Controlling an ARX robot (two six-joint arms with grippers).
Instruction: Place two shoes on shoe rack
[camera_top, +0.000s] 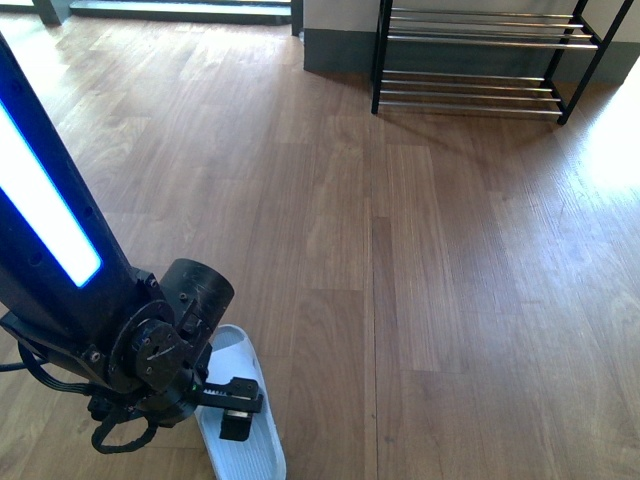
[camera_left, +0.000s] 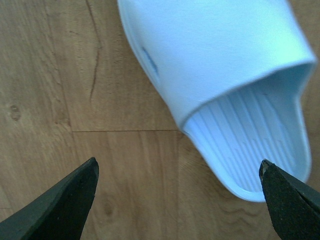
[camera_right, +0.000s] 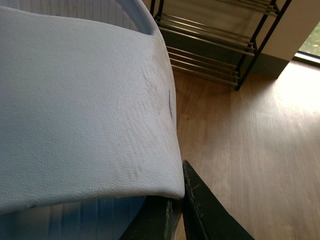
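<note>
Left gripper (camera_left: 178, 167) hangs spread over a pale blue rubber slide slipper (camera_left: 215, 60) on the wood floor (camera_left: 45, 75); right gripper (camera_right: 172, 200) clamps a matching slipper (camera_right: 75, 100).

First slipper (camera_top: 250, 455) lies flat on the wooden floor (camera_top: 450, 260) down by the robot's left side, pale blue, sole down. From the left wrist its broad smooth strap (camera_left: 215, 55) arches over a ribbed footbed (camera_left: 250, 145), open end showing, nothing touching it.

Second slipper (camera_right: 75, 100) fills the right wrist view, same pale blue, finely textured strap, its edge pinched in the right gripper (camera_right: 180, 210).

And the shoe rack (camera_top: 470, 40) stands upright well away across the floor against the wall: black frame, tiers of thin chrome bars. Behind the held slipper, the rack (camera_right: 207, 35) shows bare bars too.
</note>
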